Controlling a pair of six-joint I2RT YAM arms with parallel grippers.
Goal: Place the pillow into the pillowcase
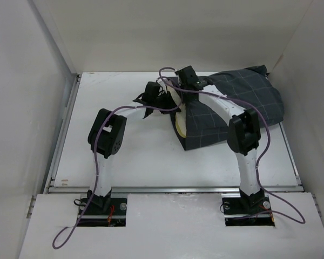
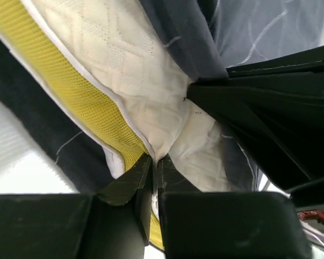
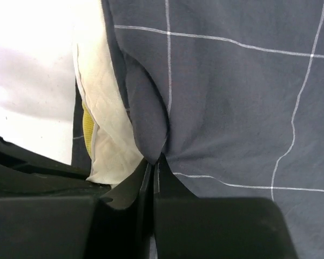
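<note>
at the far right of the table (image 1: 135, 156), the pillowcase (image 1: 248, 100) lies bulging and wrinkled with the pillow (image 2: 124, 65) partly inside it; only a cream end with its yellow edge shows at the opening on the case's left side. my left gripper (image 2: 154, 162) has its fingers pressed together on that exposed pillow end, right at the yellow edge; my right gripper (image 3: 154, 161) is pinched closed on a fold of the grey checked cloth beside the opening; both wrists sit close together there.
</note>
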